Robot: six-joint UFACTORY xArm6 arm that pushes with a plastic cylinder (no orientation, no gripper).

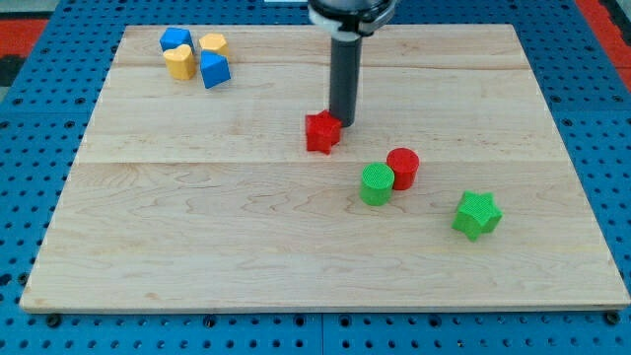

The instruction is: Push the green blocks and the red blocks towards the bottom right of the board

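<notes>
My tip is down on the board, touching the upper right side of the red star block near the board's middle. Below and to the right, a red cylinder and a green cylinder stand side by side, touching. A green star block lies further toward the view's lower right, apart from them.
Near the view's top left corner sits a cluster of a blue block, a yellow block, a yellow block and a blue block. The wooden board lies on a blue pegboard.
</notes>
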